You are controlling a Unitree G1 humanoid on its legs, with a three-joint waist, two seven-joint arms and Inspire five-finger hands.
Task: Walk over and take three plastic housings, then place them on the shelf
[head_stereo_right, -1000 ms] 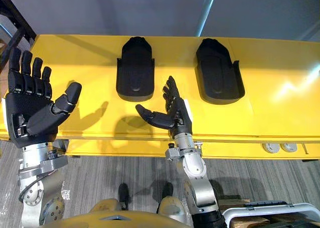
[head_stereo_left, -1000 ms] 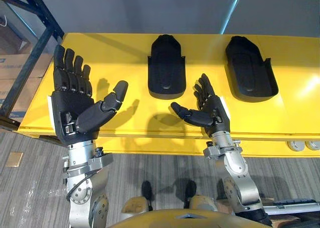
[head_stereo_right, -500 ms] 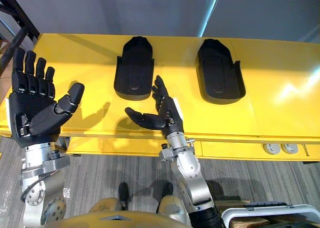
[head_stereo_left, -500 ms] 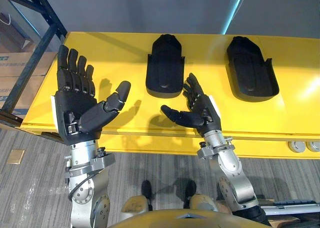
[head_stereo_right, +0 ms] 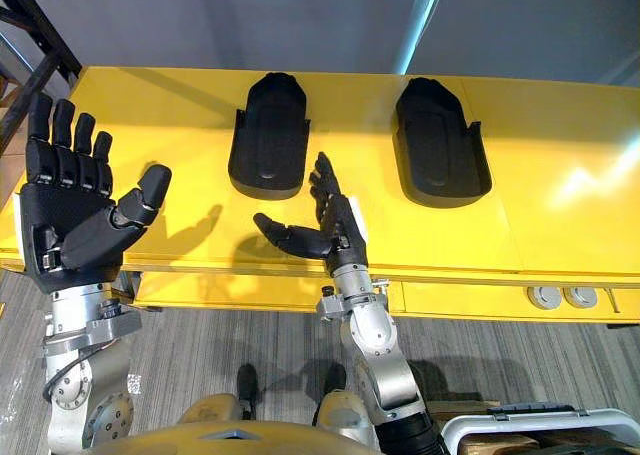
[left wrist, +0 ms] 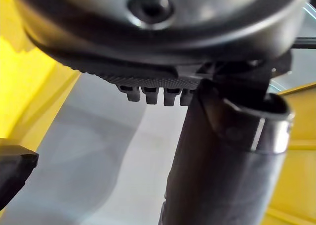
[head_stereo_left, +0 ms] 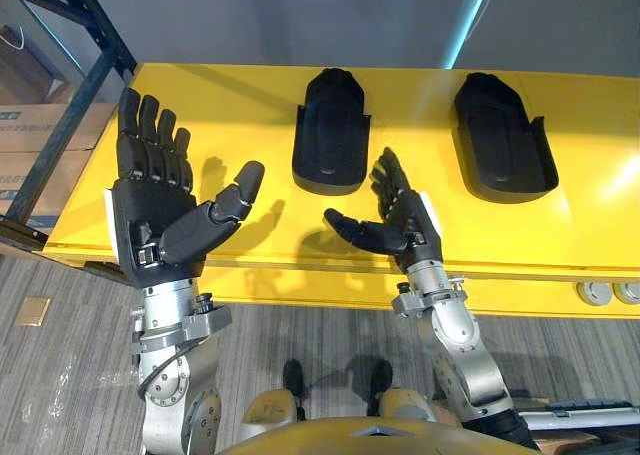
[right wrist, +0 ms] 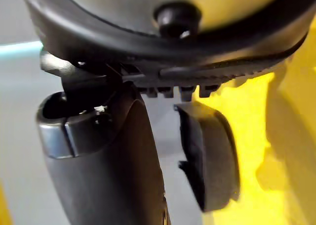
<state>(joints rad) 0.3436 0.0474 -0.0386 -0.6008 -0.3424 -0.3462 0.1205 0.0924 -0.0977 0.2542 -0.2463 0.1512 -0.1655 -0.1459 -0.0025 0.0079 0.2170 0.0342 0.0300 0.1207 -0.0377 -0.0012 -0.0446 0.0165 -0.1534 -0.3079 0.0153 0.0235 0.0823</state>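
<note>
Two black plastic housings lie on the yellow table (head_stereo_left: 230, 105): one near the middle (head_stereo_left: 331, 131) and one further right (head_stereo_left: 503, 137). My right hand (head_stereo_left: 403, 230) hovers open, palm turned leftward, just in front of the middle housing (right wrist: 210, 156) and a little to its right, not touching it. My left hand (head_stereo_left: 160, 210) is raised above the table's left part, palm up, fingers straight and thumb spread, holding nothing. The middle housing's edge (left wrist: 12, 173) appears in the left wrist view.
A dark blue rack frame (head_stereo_left: 75, 85) stands at the table's left end, with cardboard boxes (head_stereo_left: 30, 160) behind it. A grey wall runs behind the table. Two round buttons (head_stereo_left: 607, 292) sit on the table's front edge at right. Grey floor lies below.
My right hand has shifted left toward the front of the middle housing. The left hand stays raised and open, almost unmoved.
</note>
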